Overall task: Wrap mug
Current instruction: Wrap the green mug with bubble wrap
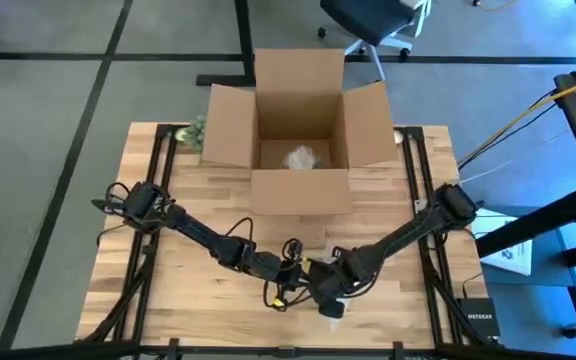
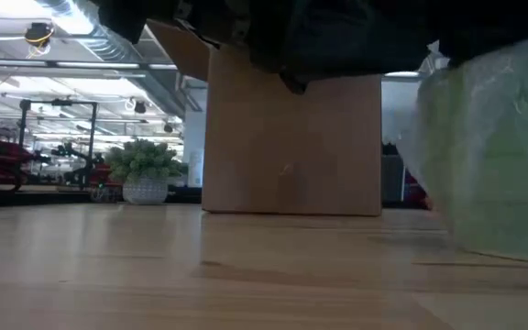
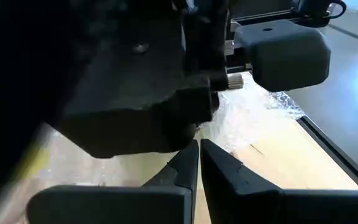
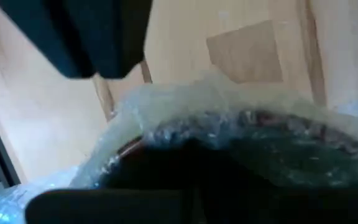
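Observation:
The mug shows as a dark shape inside a bundle of clear bubble wrap (image 4: 229,134), near the table's front edge right of centre (image 1: 334,306). In the low view the bundle (image 2: 493,156) reaches down to the tabletop. My right gripper (image 1: 326,290) is over the bundle and shut on it. My left gripper (image 3: 199,148) is shut, close beside the right gripper on its left (image 1: 296,278), with loose wrap (image 3: 247,118) just beyond its fingertips. My right gripper holds the bubble-wrapped mug (image 4: 185,146), coming at it from above and from the right. The wrap and the gripper's own body hide the fingers, so the part held cannot be told. The bundle's underside (image 2: 498,246) sits at the tabletop.
An open cardboard box (image 1: 298,130) stands at the table's far middle, with a crumpled piece of wrap (image 1: 300,157) inside. A small potted plant (image 1: 196,130) stands left of the box. Bare wood lies at the front left and front right.

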### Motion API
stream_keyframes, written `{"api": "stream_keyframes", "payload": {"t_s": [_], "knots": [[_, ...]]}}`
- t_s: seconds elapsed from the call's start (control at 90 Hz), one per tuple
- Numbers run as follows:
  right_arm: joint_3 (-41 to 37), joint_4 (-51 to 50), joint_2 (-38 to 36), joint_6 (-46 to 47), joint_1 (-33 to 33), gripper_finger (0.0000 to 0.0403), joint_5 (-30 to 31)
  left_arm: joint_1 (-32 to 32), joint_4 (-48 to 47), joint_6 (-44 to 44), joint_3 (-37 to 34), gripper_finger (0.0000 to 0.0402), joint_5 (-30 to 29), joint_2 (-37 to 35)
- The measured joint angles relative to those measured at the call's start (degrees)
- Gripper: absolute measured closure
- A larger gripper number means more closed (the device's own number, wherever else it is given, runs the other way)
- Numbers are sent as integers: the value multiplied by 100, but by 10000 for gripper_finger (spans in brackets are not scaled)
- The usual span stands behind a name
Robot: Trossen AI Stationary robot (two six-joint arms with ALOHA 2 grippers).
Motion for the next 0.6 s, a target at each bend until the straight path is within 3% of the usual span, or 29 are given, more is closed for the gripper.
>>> {"api": "stream_keyframes", "payload": {"t_s": [0.211,0.378,0.6], "knots": [[820,-555,-322,-146,15,402,167,0,-44,0,2,402,0,-2],[1488,-1630,-624,-96,152,402,328,1,-89,0,4,402,-2,-2],[1383,-2930,-1141,1466,869,402,608,0,-442,122,4,402,2,-46]]}}
